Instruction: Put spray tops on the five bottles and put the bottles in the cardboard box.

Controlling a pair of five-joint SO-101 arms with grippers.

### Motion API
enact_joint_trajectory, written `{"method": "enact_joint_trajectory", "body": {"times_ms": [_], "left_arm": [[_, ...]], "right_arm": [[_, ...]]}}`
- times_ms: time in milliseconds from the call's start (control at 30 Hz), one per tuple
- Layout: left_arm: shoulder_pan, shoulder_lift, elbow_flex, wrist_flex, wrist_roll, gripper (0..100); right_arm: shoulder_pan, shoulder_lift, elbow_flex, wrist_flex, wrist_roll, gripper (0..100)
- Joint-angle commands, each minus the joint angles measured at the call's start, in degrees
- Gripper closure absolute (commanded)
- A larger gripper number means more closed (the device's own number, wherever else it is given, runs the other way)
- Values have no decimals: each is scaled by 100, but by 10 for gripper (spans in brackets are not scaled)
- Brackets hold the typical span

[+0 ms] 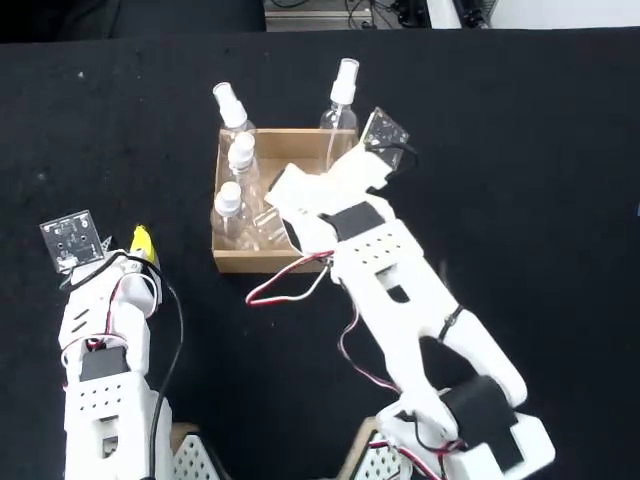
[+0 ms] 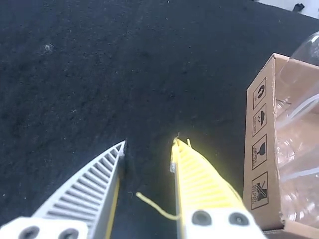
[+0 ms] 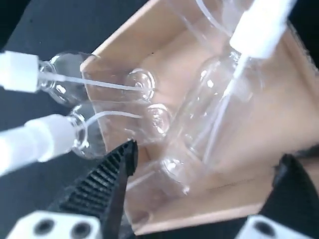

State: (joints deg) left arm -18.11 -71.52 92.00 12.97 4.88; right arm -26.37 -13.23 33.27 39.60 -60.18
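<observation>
Cardboard box [image 1: 250, 262] held sprayer-topped bottles [image 1: 240, 165]; the right gripper [image 3: 209, 157], jaws wide and clamping nothing, probably needed a straight lift clear of them. The left gripper [image 2: 148, 144] sat half-open, empty.

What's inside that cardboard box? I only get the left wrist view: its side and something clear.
Observer: Clear bottles with white spray tops; the high view shows four tops.
Operator: Is the other arm doing anything?
Observer: The right gripper hangs open over the cardboard box.
Operator: Is it holding a bottle?
Observer: No; its wrist view shows the jaws wide apart above the bottles.
</observation>
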Motion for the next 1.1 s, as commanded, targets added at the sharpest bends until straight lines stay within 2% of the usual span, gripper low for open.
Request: {"method": "enact_joint_trajectory", "body": {"times_ms": [0,567,700,1067], "left_arm": [[-48,-97,-66,-114,0,873],[-57,-97,-66,-105,0,873],[-57,-97,-66,-105,-9,873],[-57,-97,-66,-123,-26,873]], "right_arm": [[273,145,-541,-396,-185,643],[316,1332,-1218,-387,-580,641],[536,1622,-1385,-387,-756,641],[607,2009,-1569,-422,-747,645]]}}
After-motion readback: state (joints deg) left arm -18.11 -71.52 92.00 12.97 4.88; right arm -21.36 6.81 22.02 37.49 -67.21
